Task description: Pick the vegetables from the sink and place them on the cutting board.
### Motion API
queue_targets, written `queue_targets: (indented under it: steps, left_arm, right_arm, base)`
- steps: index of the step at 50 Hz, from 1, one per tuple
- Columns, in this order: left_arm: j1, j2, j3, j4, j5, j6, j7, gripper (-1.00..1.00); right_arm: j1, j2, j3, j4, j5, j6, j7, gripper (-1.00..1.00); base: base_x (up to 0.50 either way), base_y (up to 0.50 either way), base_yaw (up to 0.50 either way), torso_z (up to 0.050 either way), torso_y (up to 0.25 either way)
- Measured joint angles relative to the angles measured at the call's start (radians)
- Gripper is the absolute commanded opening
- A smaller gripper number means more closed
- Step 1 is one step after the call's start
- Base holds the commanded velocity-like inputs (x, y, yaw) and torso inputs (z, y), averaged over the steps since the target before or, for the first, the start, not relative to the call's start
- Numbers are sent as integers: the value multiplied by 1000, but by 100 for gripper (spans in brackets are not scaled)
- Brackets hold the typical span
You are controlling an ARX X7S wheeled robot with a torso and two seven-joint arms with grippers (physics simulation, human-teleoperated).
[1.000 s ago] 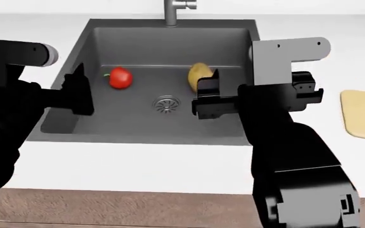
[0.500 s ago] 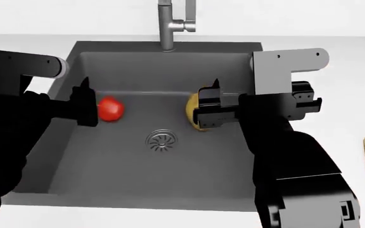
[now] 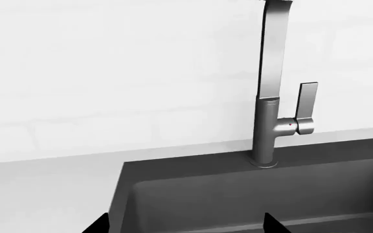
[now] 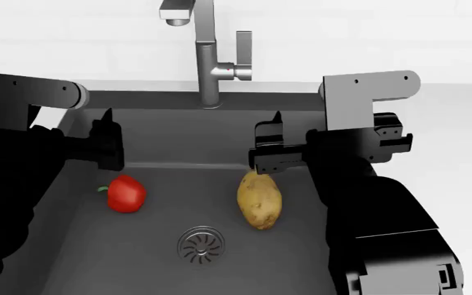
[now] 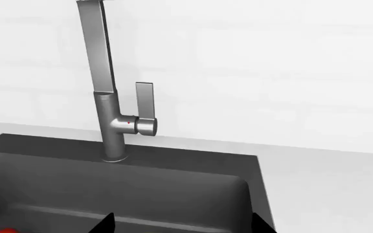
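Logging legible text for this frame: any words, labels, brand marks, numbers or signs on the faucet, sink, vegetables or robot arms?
None: no readable text in any view.
Steel faucet: no brand mark; only a tiny red dot by its lever in the wrist views, not a character.
Dark grey matte sink, shiny red bell pepper and speckled yellow-brown potato: unmarked.
Left end effector and right end effector: plain black, no labels.

My head camera looks down close into the sink (image 4: 162,264), while both wrist cameras face its back rim, sharing the faucet (image 3: 268,116).
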Motion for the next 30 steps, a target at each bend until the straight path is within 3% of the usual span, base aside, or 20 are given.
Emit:
queue_targets:
  steps: [30]
  left_arm:
    - [19, -11, 2, -29, -7, 35, -1, 100]
  right_arm:
    - [-19, 4, -25, 27, 7, -38, -10, 100]
  base:
    - [109, 0, 0, 0, 1]
